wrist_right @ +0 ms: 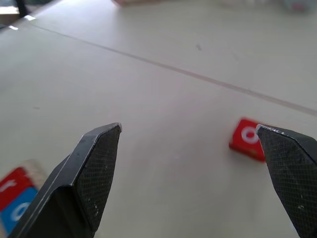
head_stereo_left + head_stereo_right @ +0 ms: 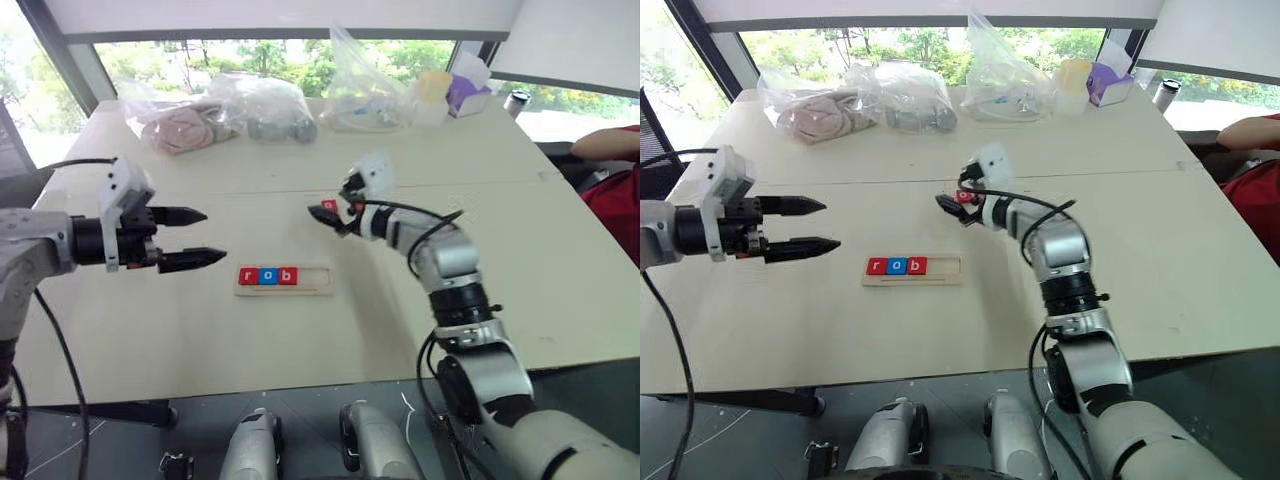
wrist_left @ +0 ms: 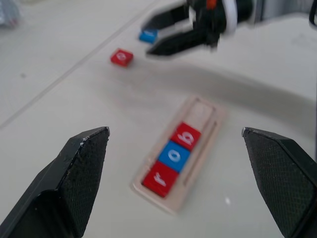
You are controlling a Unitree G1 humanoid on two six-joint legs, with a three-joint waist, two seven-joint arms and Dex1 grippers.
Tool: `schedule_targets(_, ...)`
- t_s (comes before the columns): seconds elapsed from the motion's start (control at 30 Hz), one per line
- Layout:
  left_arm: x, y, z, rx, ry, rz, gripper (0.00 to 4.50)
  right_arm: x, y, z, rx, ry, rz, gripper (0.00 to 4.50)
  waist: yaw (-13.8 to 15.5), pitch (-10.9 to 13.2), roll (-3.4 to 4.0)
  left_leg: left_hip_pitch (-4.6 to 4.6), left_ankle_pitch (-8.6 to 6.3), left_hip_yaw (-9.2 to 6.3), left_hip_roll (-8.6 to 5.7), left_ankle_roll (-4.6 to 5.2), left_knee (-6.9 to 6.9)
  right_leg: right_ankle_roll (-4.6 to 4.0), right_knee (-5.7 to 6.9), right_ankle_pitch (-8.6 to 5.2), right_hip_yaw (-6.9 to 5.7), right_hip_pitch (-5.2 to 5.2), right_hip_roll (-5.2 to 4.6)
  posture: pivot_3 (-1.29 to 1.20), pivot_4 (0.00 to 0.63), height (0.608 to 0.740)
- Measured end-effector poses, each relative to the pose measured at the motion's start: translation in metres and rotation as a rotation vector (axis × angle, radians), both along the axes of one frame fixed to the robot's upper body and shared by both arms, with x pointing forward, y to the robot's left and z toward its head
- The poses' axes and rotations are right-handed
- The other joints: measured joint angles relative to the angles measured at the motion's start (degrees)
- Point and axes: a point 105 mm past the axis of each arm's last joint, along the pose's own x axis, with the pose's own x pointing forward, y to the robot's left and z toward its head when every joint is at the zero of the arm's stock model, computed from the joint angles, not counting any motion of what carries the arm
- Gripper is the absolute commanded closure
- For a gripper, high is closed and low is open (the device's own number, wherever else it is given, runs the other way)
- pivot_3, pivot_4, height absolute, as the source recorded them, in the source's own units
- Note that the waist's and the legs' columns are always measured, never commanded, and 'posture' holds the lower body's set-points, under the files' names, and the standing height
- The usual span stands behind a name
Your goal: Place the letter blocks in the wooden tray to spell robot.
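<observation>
Above the tabletop [image 2: 150, 330], left end effector [image 2: 200, 237] level and spread empty, right end effector [image 3: 166, 34] released, angled down over red tile [image 3: 121, 57], tray [image 2: 312, 278] holding r, o, b.

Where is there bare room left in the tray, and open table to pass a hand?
The wooden tray is free right of the r, o, b blocks. Table is bare left of and before it. The far edge is crowded with plastic bags.

Red, blue, red letter blocks [image 2: 268, 276] in light-wood tray [image 2: 312, 280]
</observation>
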Motion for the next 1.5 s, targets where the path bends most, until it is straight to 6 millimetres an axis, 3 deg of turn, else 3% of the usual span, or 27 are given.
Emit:
schedule_targets(0.27,0.007,0.007,-0.006,0.003,0.000,0.050,0.00,0.036,-0.004,-0.007,-0.072,0.012,-0.179,0.07,-0.3,0.0,0.00,-0.03,0.00,0.02,-0.01,0.00,-0.17,0.18,-0.18,0.10,0.02,0.00,-0.04,0.00,0.150,0.740)
schedule_targets(0.43,0.000,0.006,-0.019,0.018,0.031,0.051,0.00,0.039,-0.004,-0.031,-0.055,0.095,-0.257,0.07,-0.4,0.0,0.00,-0.02,0.00,-0.04,0.04,0.00,-0.32,0.18,-0.22,0.10,0.02,-0.02,-0.06,0.00,0.150,0.740)
schedule_targets(0.67,-0.004,0.004,-0.023,0.024,0.039,0.045,0.00,0.038,0.014,-0.033,-0.040,0.095,-0.250,0.07,-1.5,0.0,0.00,0.04,0.00,-0.21,0.06,-0.01,-0.37,0.18,-0.22,0.11,0.01,0.01,-0.08,0.00,0.150,0.740)
schedule_targets(0.77,-0.004,0.005,-0.025,0.030,0.041,0.047,0.00,0.038,0.015,-0.034,-0.063,0.083,-0.261,0.89,-1.7,0.0,0.00,0.10,0.01,-0.20,0.06,-0.02,-0.49,0.18,-0.24,0.11,0.02,0.01,-0.10,0.00,0.150,0.740)
schedule_targets(0.93,-0.005,0.006,-0.026,0.033,0.046,0.050,0.00,0.039,0.011,-0.036,-0.136,0.046,-0.282,3.45,-1.7,0.0,-0.01,0.14,0.03,-0.20,0.05,-0.06,-0.66,0.19,-0.25,0.11,0.02,0.00,-0.09,0.00,0.150,0.740)
schedule_targets(1.33,-0.006,0.003,-0.030,0.037,0.060,0.031,0.00,0.034,0.008,-0.034,-0.143,-0.070,-0.217,3.44,-1.5,0.0,0.00,0.11,0.06,-0.23,0.06,-0.10,-0.73,0.21,-0.25,0.12,0.01,-0.05,-0.11,0.00,0.150,0.740)
schedule_targets(1.4,-0.008,0.001,-0.032,0.040,0.072,0.014,0.00,0.024,0.000,-0.029,-0.121,-0.108,-0.199,3.44,-1.1,0.0,0.01,0.04,0.06,-0.31,0.04,-0.10,-0.75,0.25,-0.24,0.11,-0.03,-0.08,-0.14,0.00,0.150,0.740)
schedule_targets(1.5,-0.011,-0.004,-0.034,0.051,0.083,-0.021,0.00,-0.011,-0.029,-0.019,-0.107,-0.143,-0.218,3.44,0.0,0.0,0.00,-0.04,0.05,-0.32,0.00,-0.10,-0.79,0.36,-0.25,0.04,-0.03,-0.13,-0.17,0.00,0.150,0.740)
